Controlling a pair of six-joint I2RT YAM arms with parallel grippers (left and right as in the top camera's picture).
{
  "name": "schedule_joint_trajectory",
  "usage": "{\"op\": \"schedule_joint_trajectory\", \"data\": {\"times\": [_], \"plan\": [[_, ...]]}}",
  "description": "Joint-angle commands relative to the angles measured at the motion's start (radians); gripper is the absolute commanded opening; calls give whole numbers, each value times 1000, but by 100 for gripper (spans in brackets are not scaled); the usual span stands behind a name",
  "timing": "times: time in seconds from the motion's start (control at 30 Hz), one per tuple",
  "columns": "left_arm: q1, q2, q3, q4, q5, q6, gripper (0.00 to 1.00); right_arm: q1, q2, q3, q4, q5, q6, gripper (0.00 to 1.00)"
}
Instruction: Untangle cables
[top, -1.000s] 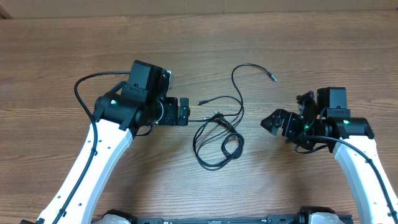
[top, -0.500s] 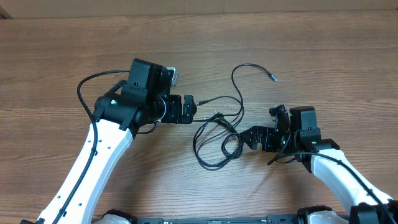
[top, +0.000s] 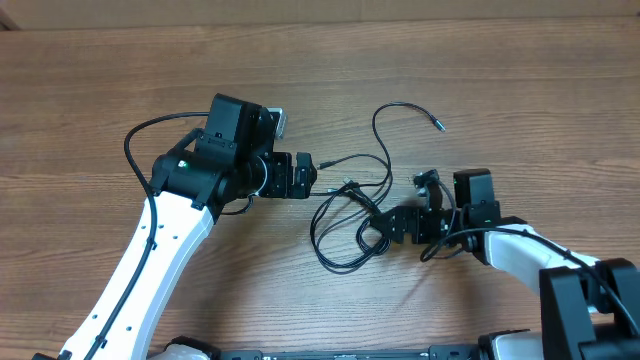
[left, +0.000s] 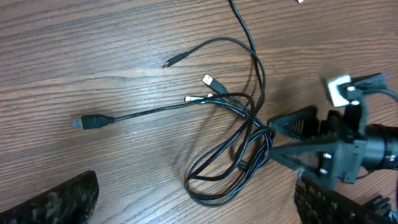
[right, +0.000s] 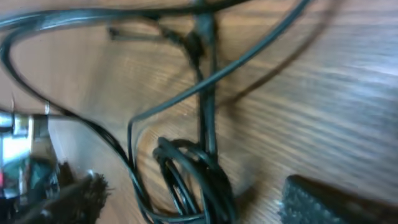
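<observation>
The cables are thin black cords tangled in loops at the table's middle, with one strand arching up to a silvery plug end. In the left wrist view the loops and a USB plug show. My left gripper is open and empty, just left of the tangle, its fingers wide apart. My right gripper is open, with its fingertips at the right side of the loops. In the right wrist view the bunched cable loops lie between its open fingers.
The wooden table carries only the cables. The right gripper's fingers show in the left wrist view, pointing at the loops. A thick black arm wire loops beside the left arm.
My right arm has swung left and down from the right side to the cable loops. My left gripper shifted slightly right early on, then stayed still.
</observation>
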Motion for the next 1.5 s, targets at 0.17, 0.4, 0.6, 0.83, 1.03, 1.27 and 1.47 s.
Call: {"op": "schedule_joint_trajectory", "data": {"times": [0.17, 0.4, 0.6, 0.83, 1.03, 1.27, 1.47], "plan": [[2, 0, 10, 10, 13, 1, 100, 169, 20, -13, 67, 9, -64, 35], [3, -1, 10, -17, 187, 180, 91, 156, -83, 10, 32, -40, 7, 4], [3, -12, 11, -26, 818, 684, 81, 153, -391, 82, -59, -40, 40, 4], [3, -12, 11, -7, 945, 716, 91, 136, -708, 142, -51, -41, 181, 4], [3, -12, 11, -8, 515, 549, 83, 136, -780, 144, 15, -139, 256, 4], [5, -12, 11, 30, 151, 166, 96, 136, -780, 145, 17, -140, 255, 4], [5, -12, 11, 86, 776, 534, 80, 135, -779, 145, -1, -34, 273, 4]]}}
